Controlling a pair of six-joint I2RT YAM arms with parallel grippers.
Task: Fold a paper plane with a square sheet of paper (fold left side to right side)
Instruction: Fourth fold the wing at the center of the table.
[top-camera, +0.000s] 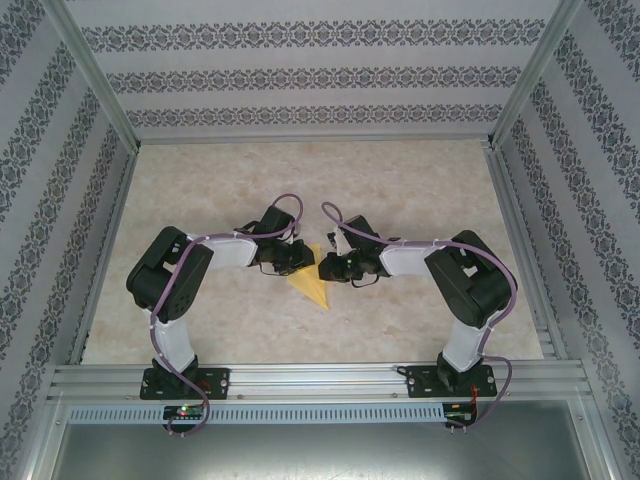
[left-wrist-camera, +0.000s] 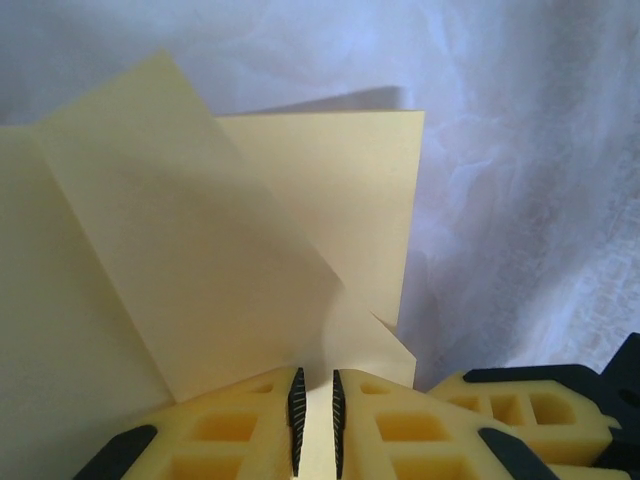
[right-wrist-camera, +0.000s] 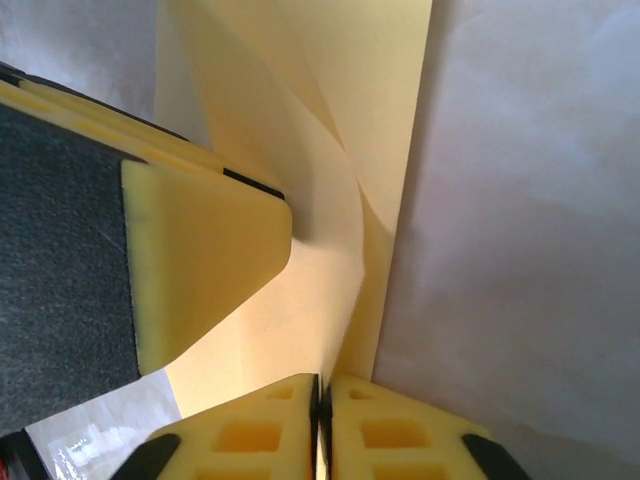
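**Top view.** The folded yellow paper (top-camera: 312, 285) lies mid-surface, directly between the left tool (top-camera: 291, 262) and the right tool (top-camera: 329, 268). The tools face each other across its far end. The paper's long axis runs from the tools toward the arm bases, ending in a free point. Both arms are about equally near. The surface (top-camera: 400, 190) is bare around the paper, and the side walls stand well apart from it.

**Left wrist view.** The left tool (left-wrist-camera: 315, 405) is drawn nearly together, its black pads still a little apart over the paper. One flap stands tilted over a flatter layer. The paper's straight right edge runs away from the tool, with bare surface (left-wrist-camera: 520, 200) beyond it.

**Right wrist view.** The right tool (right-wrist-camera: 320, 400) is pressed together, apparently nipping the paper (right-wrist-camera: 330, 150) where its layers converge. One finger of the left tool (right-wrist-camera: 200, 260) touches the paper from the left.

**Judgement.** A left-to-right fold would probably carry the left tool's flap across this long axis toward the straight right edge, where room is open.
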